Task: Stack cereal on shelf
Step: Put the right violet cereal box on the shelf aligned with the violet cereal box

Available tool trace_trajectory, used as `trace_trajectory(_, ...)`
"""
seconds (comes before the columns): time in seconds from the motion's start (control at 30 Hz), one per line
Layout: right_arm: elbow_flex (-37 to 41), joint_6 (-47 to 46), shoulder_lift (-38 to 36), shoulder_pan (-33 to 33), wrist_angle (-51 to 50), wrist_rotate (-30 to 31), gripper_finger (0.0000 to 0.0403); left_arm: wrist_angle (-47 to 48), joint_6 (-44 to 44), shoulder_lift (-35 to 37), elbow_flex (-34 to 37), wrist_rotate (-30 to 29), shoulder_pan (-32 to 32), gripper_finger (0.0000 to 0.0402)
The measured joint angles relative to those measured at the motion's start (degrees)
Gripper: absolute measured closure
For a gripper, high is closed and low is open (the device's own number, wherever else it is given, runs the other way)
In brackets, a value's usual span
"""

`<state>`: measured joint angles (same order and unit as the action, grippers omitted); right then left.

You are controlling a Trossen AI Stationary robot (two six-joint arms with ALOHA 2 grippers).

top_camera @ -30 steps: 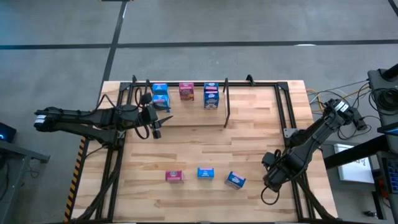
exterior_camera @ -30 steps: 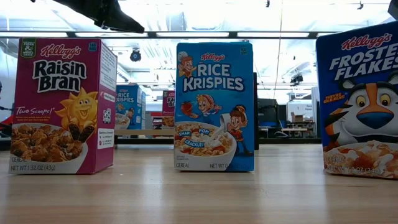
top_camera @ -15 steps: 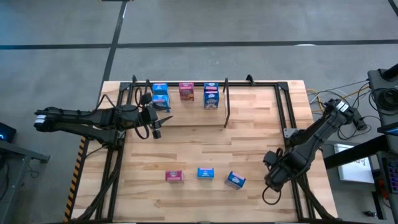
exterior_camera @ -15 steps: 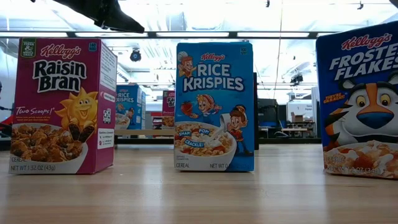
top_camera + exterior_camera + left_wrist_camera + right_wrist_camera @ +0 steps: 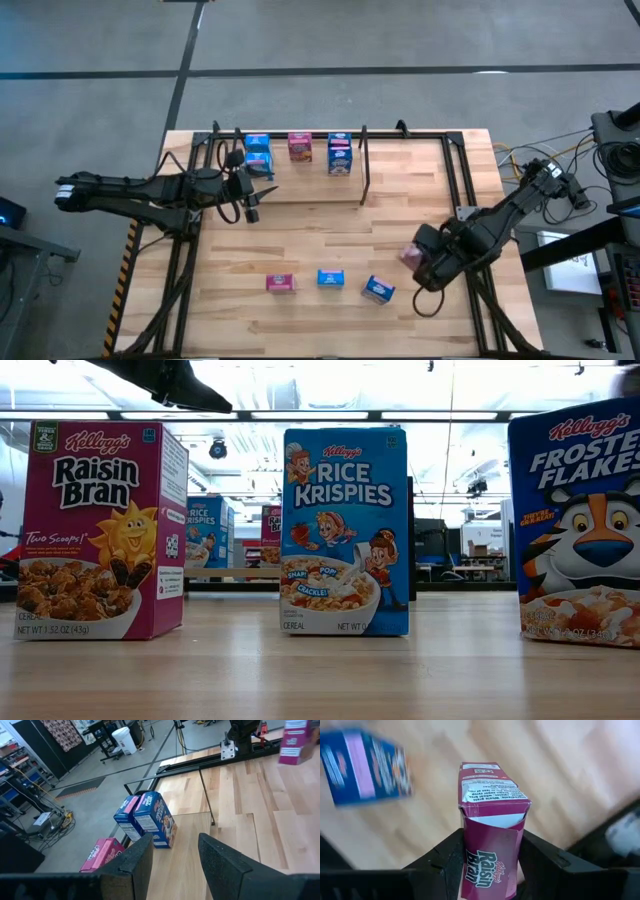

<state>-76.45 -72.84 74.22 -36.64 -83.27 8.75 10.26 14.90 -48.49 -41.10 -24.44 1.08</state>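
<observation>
Right hand is clamped on a pink Raisin Bran box, one finger on each side of it. In the high view that held box sits over the table at about 4 o'clock from table centre, just beside the blue box at the right end of the front row.

Left hand has its fingers apart with nothing between them. In the high view it is at about 10 o'clock, at the left end of the shelf, near the blue boxes there.

Shelf runs along the 12 o'clock edge of the table. Five boxes stand on it: two blue boxes one behind the other, pink box, two blue boxes one behind the other, all left of the upright divider.

Front row near 6 o'clock, three boxes standing apart from each other: Raisin Bran, Rice Krispies, Frosted Flakes. The Frosted Flakes box is turned at an angle to the other two in the high view.

Left wrist view shows two blue boxes side by side and touching, with a pink box nearer than them.
</observation>
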Motion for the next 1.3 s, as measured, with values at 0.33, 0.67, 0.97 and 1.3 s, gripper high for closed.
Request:
trace_trajectory(0.33, -3.9, 24.0, 0.0, 10.2, 9.3, 17.0, 0.0248, -0.2, 0.0, 0.0, 0.0, 0.0, 0.0, 0.0261)
trace_trajectory(0.67, -4.5, 50.4, 1.7, 21.8, 31.4, 15.6, 0.0248, -0.2, 0.0, 0.0, -0.1, 0.0, 0.0, 0.0261)
trace_trajectory(0.97, -13.1, 65.0, 11.6, 30.6, 33.7, 11.8, 0.0248, -0.3, 0.5, 0.2, -0.1, 0.0, 0.0, 0.0261)
trace_trajectory(1.3, -28.9, 77.3, 27.4, 38.7, 31.0, 11.6, 0.0258, -0.1, 1.8, 0.9, -0.1, 0.0, 0.0, 0.0261)
